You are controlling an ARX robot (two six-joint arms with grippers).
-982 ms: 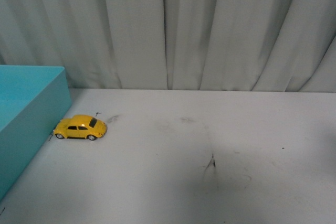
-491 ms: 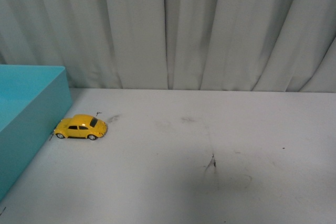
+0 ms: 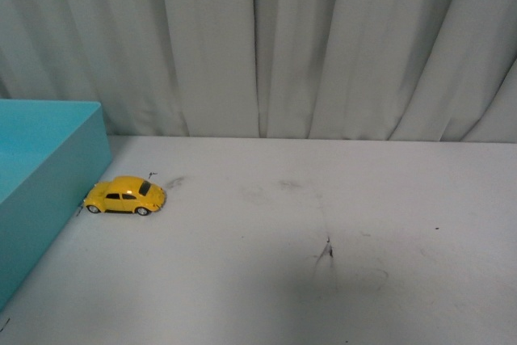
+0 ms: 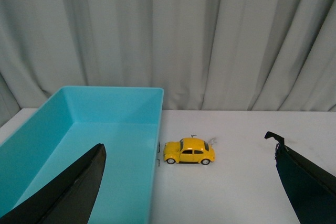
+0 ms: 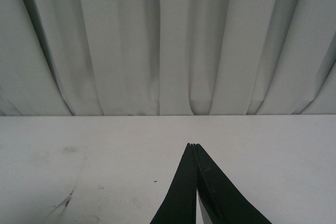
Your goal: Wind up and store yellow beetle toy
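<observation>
The yellow beetle toy (image 3: 124, 195) stands on its wheels on the white table, its nose almost against the wall of the teal bin (image 3: 48, 191). The left wrist view shows the same yellow beetle toy (image 4: 189, 152) beside the bin (image 4: 94, 129), some way ahead of my left gripper (image 4: 186, 153), whose black fingers (image 4: 79, 187) are spread wide and hold nothing. My right gripper (image 5: 193, 145) is shut, its fingers pressed together over bare table, with nothing between them. Neither arm shows in the front view.
The white table (image 3: 323, 199) carries dark scuff marks (image 3: 326, 252) near its middle. A grey pleated curtain (image 3: 258, 46) closes off the back. The open teal bin takes up the left side of the table.
</observation>
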